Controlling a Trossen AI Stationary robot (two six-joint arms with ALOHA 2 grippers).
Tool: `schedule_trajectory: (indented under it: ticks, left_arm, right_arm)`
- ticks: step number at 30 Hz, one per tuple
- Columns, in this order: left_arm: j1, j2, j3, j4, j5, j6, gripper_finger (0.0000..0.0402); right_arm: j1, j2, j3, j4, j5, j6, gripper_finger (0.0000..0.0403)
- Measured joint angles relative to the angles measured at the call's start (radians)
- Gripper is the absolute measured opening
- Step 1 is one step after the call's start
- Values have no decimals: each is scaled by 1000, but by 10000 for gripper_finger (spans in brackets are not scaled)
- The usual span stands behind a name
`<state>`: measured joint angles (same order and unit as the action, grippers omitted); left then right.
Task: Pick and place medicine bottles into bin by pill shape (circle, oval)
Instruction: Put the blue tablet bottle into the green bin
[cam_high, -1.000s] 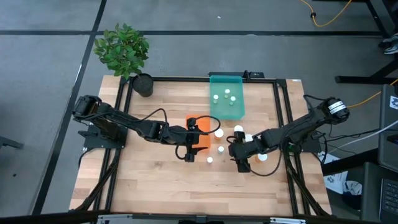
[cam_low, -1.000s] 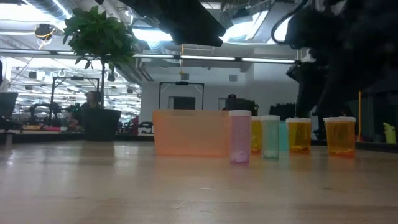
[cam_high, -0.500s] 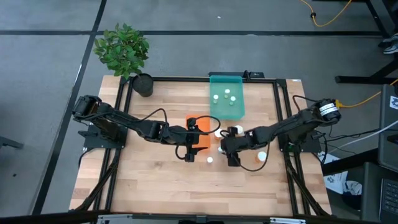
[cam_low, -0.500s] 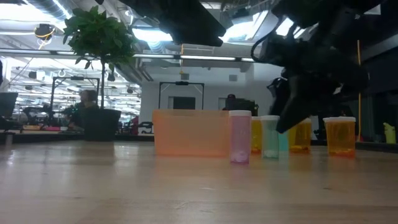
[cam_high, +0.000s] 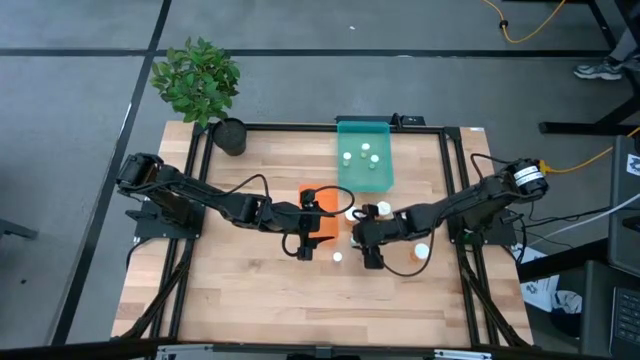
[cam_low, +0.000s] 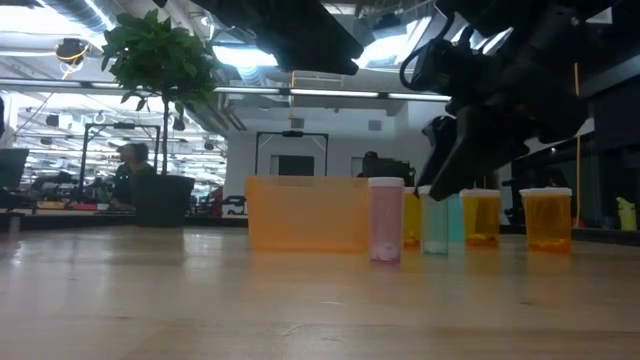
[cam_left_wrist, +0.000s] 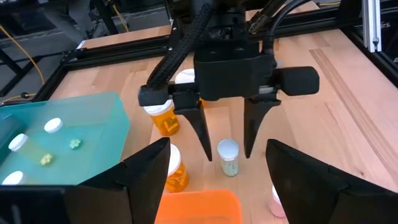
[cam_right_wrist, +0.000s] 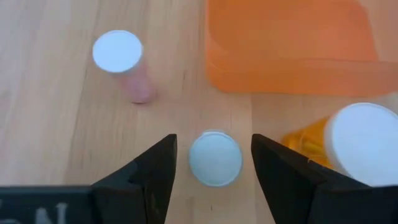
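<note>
Several white-capped medicine bottles stand upright on the wooden table: a pale teal one, a pink one and amber ones. My right gripper is open, with a finger on each side of the pale teal bottle's cap and touching nothing. My left gripper is open and empty above the orange bin. The teal bin at the far middle holds several white-capped bottles with pills inside.
A potted plant stands at the table's far left corner. Black frame rails run along the table's sides. Amber bottles stand close behind the right gripper. A person shows in the room beyond.
My right gripper has gone toward the table's left edge, from near the amber bottles on the right to over the pale teal bottle, its fingers now on either side of the cap. The bottles have stayed in place.
</note>
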<state>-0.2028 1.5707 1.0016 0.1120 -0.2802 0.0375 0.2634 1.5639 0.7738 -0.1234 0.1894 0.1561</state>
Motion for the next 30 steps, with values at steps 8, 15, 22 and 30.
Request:
schedule_trajectory:
  ticks: [8, 15, 22, 30]
  left_arm:
    - [0, 0, 0, 0, 0, 0, 257]
    - [0, 0, 0, 0, 0, 0, 257]
    - [0, 0, 0, 0, 0, 0, 257]
    - [0, 0, 0, -2, 0, 0, 257]
  right_arm:
    - [0, 0, 0, 0, -26, -1, 175]
    - [0, 0, 0, 0, -25, -1, 131]
    - [0, -2, 0, 0, 19, 24, 114]
    - [0, -115, 66, -156, 27, 72, 114]
